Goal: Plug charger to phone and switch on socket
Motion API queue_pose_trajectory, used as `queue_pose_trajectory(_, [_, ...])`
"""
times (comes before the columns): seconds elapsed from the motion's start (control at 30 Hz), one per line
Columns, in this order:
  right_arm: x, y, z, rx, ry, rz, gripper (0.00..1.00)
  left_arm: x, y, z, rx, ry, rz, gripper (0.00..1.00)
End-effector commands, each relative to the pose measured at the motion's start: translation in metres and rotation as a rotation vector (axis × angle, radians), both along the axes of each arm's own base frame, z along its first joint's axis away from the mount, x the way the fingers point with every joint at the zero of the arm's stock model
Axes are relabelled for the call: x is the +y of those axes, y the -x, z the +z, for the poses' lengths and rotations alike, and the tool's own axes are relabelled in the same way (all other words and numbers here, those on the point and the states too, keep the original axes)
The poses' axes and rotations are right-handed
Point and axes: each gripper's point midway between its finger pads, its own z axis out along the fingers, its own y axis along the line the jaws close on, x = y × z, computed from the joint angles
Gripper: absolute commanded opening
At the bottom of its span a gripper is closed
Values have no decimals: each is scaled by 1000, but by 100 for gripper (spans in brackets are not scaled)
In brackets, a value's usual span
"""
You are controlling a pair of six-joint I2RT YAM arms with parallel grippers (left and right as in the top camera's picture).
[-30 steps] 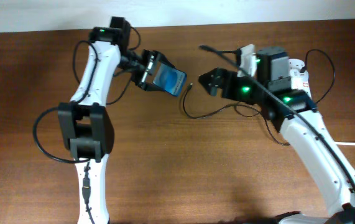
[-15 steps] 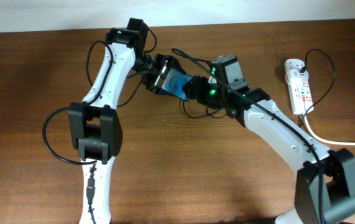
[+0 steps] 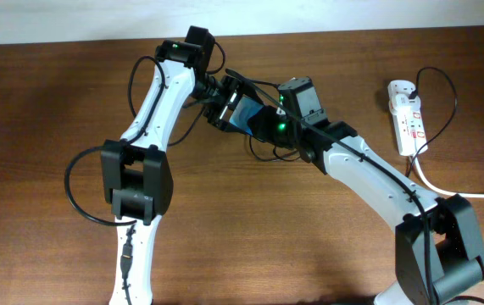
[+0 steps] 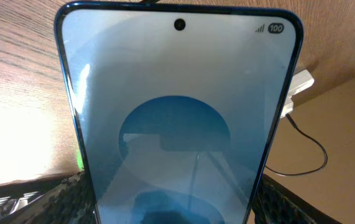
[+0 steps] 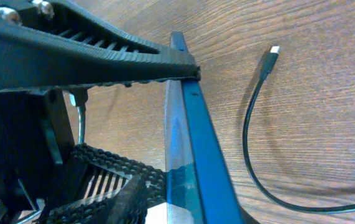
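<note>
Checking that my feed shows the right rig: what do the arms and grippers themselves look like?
The left arm and right arm match: white links, boxy black joints, a green light near each wrist, and thin black cables looping alongside. The right gripper has black fingers with a ribbed lattice. No markings are readable.

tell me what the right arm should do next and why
Probably close the right gripper on the phone and take it from the left gripper. The left gripper holds the phone, but the charger's connector tip lies loose on the table, in neither gripper, so nothing can be plugged in yet.
</note>
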Motion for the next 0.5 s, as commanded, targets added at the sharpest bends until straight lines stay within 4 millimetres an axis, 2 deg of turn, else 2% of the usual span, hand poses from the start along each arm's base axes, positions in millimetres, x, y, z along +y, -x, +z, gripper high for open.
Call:
queue_pose_trajectory(0.0, [4, -2, -1, 4, -4, -4, 26, -1, -5, 13, -21, 27, 9, 25])
queue_pose_trajectory(0.23, [5, -2, 0, 5, -7, -1, 4, -1, -5, 13, -21, 27, 9, 31])
queue_pose_trajectory(0.47, [4, -3, 2, 14, -29, -14, 4, 0, -2, 13, -7, 23, 9, 44])
